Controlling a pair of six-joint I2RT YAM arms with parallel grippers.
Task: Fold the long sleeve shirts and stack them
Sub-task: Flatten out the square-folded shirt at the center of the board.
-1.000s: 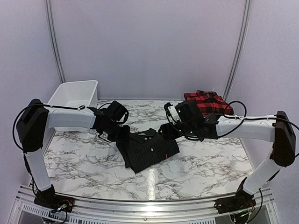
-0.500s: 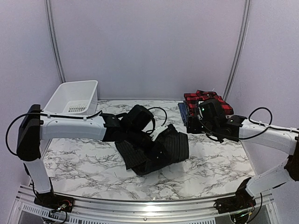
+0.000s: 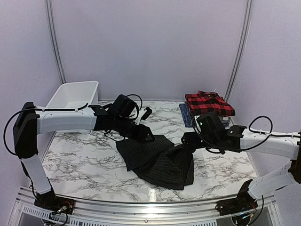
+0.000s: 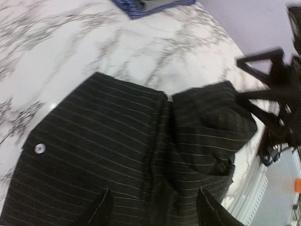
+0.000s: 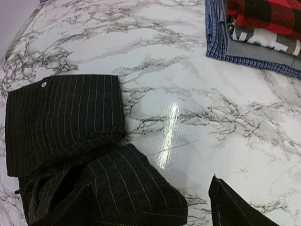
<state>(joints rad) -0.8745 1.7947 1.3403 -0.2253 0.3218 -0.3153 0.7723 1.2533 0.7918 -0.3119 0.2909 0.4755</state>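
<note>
A black pinstriped long sleeve shirt (image 3: 160, 162) lies rumpled and partly folded over itself mid-table. My left gripper (image 3: 146, 136) hovers over its back left edge, open; in the left wrist view both fingertips (image 4: 101, 212) stand wide apart above the striped cloth (image 4: 117, 136), holding nothing. My right gripper (image 3: 186, 140) sits at the shirt's right edge, open, and a corner of the cloth (image 5: 117, 188) lies loose under the gap (image 5: 150, 209). At the back right is a folded stack with a red plaid shirt (image 3: 209, 103) on top, a greyish one (image 5: 263, 41) under it and a blue checked one (image 5: 221, 44) at the bottom.
A white plastic bin (image 3: 73, 96) stands at the back left, behind my left arm. The marble table (image 3: 84, 162) ends in a metal rail at the near edge. My right arm (image 4: 277, 94) shows at the right of the left wrist view.
My left gripper carried a fold of the black shirt rightward, then opened, let go and pulled back left. The shirt now sprawls toward the front right. My right gripper shifted right to the shirt's edge.
</note>
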